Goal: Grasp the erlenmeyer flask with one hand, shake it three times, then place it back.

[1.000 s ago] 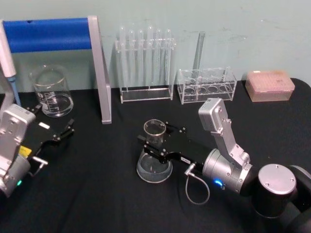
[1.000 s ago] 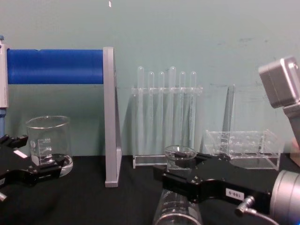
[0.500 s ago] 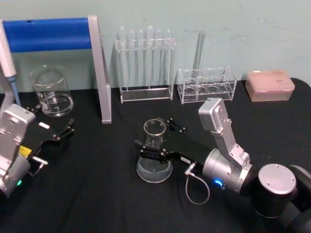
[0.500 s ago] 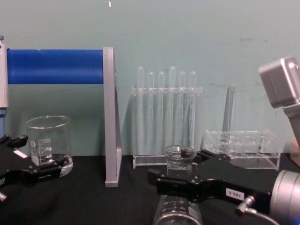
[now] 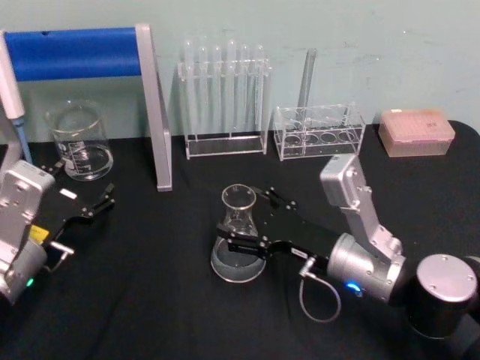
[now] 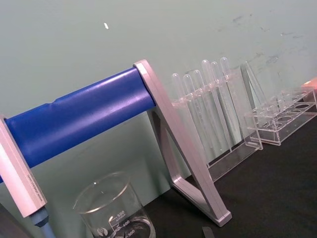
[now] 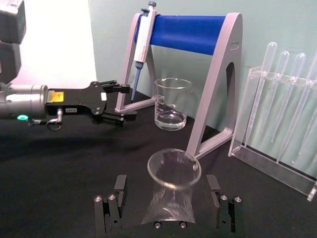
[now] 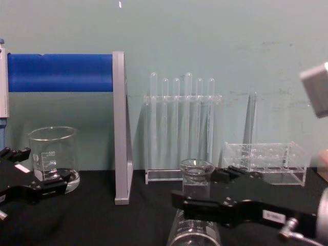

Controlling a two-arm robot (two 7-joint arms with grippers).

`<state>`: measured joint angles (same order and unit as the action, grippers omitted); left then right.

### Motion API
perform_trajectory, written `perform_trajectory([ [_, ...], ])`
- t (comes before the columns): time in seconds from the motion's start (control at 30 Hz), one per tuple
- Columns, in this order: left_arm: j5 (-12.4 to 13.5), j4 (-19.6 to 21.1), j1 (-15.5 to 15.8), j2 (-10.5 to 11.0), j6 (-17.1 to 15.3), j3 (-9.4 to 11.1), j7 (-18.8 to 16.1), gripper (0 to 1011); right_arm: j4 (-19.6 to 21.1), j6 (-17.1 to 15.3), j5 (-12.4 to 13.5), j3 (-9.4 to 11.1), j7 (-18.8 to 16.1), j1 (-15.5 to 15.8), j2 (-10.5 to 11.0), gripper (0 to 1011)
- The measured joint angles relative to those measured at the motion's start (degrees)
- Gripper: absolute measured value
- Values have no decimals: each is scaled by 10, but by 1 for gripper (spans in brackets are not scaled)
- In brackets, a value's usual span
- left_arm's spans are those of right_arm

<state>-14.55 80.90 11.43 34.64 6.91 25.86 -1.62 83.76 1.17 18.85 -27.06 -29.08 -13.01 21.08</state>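
Note:
The erlenmeyer flask (image 5: pixel 238 234) stands upright on the black table, clear glass with a little liquid in its wide base. My right gripper (image 5: pixel 246 217) is open, one finger on each side of the flask's neck with a gap on both sides. The right wrist view shows the flask (image 7: pixel 173 198) centred between the two spread fingers (image 7: pixel 118 191). From the chest, the flask's rim (image 8: pixel 197 166) rises just above the near finger (image 8: pixel 205 207). My left gripper (image 5: pixel 82 186) rests open at the table's left, close to the beaker.
A glass beaker (image 5: pixel 79 142) stands back left beneath the blue-barred pipette stand (image 5: pixel 75 52), with a pipette (image 7: pixel 143 29) hanging from it. Behind the flask are a test tube rack (image 5: pixel 223 97), a second clear rack (image 5: pixel 319 131) and a pink tip box (image 5: pixel 416 131).
My right gripper's jaws have spread off the flask's neck and the arm has drawn back a little to the right. The flask stays standing. The left arm has not moved.

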Motion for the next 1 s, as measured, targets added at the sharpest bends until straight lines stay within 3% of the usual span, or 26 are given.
perform_trajectory([
  [0.3,0,0,0,0,0,0,0,1001,51,-14,29,19,-18,36,56,1000],
  [0.53,0,0,0,0,0,0,0,1001,77,-22,46,40,-9,61,87,1000],
  [0.83,0,0,0,0,0,0,0,1001,79,-10,42,74,41,70,85,1000],
  [1.0,0,0,0,0,0,0,0,1001,68,3,10,91,85,61,69,1000],
])
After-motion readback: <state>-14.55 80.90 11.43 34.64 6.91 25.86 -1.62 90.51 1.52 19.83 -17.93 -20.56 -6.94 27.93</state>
